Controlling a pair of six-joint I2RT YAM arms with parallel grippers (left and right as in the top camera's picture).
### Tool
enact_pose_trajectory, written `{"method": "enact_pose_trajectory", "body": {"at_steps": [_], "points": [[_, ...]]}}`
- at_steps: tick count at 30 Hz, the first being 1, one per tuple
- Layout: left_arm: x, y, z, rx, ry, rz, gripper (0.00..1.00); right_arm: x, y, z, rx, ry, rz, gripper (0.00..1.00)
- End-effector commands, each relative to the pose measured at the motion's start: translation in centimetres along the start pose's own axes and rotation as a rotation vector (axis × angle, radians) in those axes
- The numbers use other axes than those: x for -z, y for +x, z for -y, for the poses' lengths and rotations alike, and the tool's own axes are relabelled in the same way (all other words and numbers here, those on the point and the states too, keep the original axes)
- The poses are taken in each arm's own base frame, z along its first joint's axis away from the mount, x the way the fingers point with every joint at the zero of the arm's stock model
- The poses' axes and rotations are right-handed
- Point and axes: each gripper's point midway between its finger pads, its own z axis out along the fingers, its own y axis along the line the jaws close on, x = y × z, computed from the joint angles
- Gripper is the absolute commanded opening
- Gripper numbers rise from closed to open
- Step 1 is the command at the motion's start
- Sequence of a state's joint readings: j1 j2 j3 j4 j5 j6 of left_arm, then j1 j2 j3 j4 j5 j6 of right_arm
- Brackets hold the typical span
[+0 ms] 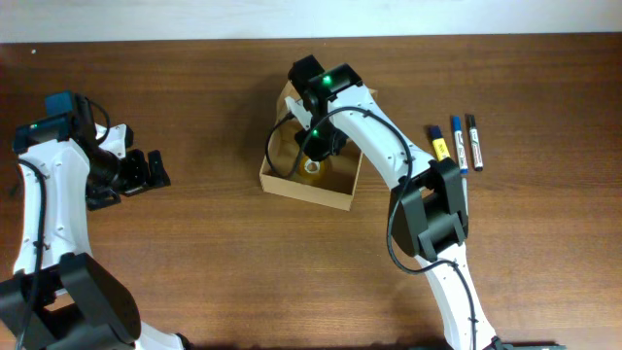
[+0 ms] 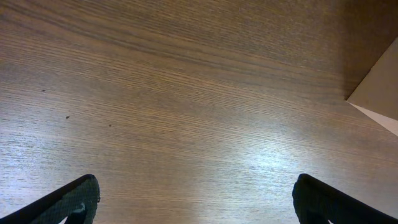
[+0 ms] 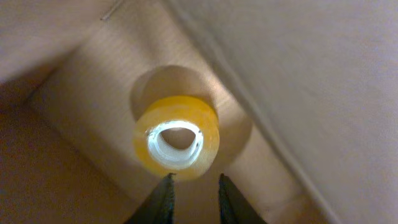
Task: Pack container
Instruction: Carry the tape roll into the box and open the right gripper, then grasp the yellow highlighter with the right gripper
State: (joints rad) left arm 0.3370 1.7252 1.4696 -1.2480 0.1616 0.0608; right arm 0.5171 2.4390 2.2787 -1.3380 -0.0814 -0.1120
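Note:
The container (image 1: 306, 192) is an open tan cardboard box in the middle of the table, its flap lid raised at the far side. A yellow tape roll (image 1: 312, 166) with a white core lies flat on its floor. My right gripper (image 1: 317, 146) reaches down inside the box. In the right wrist view its fingertips (image 3: 194, 180) stand a little apart just short of the tape roll (image 3: 208, 134), with nothing between them, and the box's wall (image 3: 298, 74) rises on the right. My left gripper (image 1: 155, 171) hangs wide open over bare wood (image 2: 196, 199) at the left.
Three markers (image 1: 457, 144), one yellow, one blue and one black, lie side by side to the right of the box. A corner of the box (image 2: 380, 93) shows at the right edge of the left wrist view.

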Motion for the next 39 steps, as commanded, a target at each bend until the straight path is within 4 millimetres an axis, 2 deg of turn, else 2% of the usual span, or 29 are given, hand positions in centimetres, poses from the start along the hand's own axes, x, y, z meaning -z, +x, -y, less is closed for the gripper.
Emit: {"method": "enact_pose_trajectory", "body": {"at_steps": [1, 4, 10, 12, 15, 17, 19, 21, 23, 25, 28, 33, 39], "points": [[0.5, 0.1, 0.2, -0.019, 0.014, 0.014, 1.0, 6.6, -2.1, -0.8, 0.023, 0.005, 0.153, 0.29], [0.5, 0.1, 0.2, -0.018, 0.014, 0.014, 1.0, 10.0, -2.0, -0.7, 0.023, 0.031, 0.194, 0.31], [0.5, 0.1, 0.2, -0.019, 0.014, 0.014, 1.0, 17.8, -0.7, 2.1, -0.059, 0.155, 0.334, 0.33], [0.5, 0.1, 0.2, -0.019, 0.014, 0.014, 1.0, 20.3, 0.3, 3.7, -0.107, 0.175, 0.381, 0.32], [0.5, 0.1, 0.2, -0.019, 0.014, 0.014, 1.0, 23.9, 3.1, 7.3, -0.195, 0.215, 0.44, 0.33], [0.5, 0.1, 0.2, -0.019, 0.014, 0.014, 1.0, 25.2, 5.2, 9.9, -0.261, 0.248, 0.462, 0.33], [0.5, 0.1, 0.2, -0.018, 0.014, 0.014, 1.0, 25.5, 7.8, 13.0, -0.352, 0.274, 0.467, 0.35], [0.5, 0.1, 0.2, -0.019, 0.014, 0.014, 1.0, 24.5, 10.5, 16.3, -0.472, 0.288, 0.452, 0.37], [0.5, 0.1, 0.2, -0.019, 0.014, 0.014, 1.0, 22.3, 12.6, 18.8, -0.571, 0.288, 0.408, 0.38], [0.5, 0.1, 0.2, -0.019, 0.014, 0.014, 1.0, 19.8, 13.9, 19.9, -0.622, 0.256, 0.356, 0.41], [0.5, 0.1, 0.2, -0.019, 0.014, 0.014, 1.0, 15.5, 15.5, 20.6, -0.681, 0.216, 0.249, 0.41], [0.5, 0.1, 0.2, -0.019, 0.014, 0.014, 1.0, 9.3, 15.7, 20.9, -0.681, 0.168, 0.137, 0.49], [0.5, 0.1, 0.2, -0.019, 0.014, 0.014, 1.0, 4.3, 15.4, 21.4, -0.594, 0.124, 0.054, 0.49]]}}
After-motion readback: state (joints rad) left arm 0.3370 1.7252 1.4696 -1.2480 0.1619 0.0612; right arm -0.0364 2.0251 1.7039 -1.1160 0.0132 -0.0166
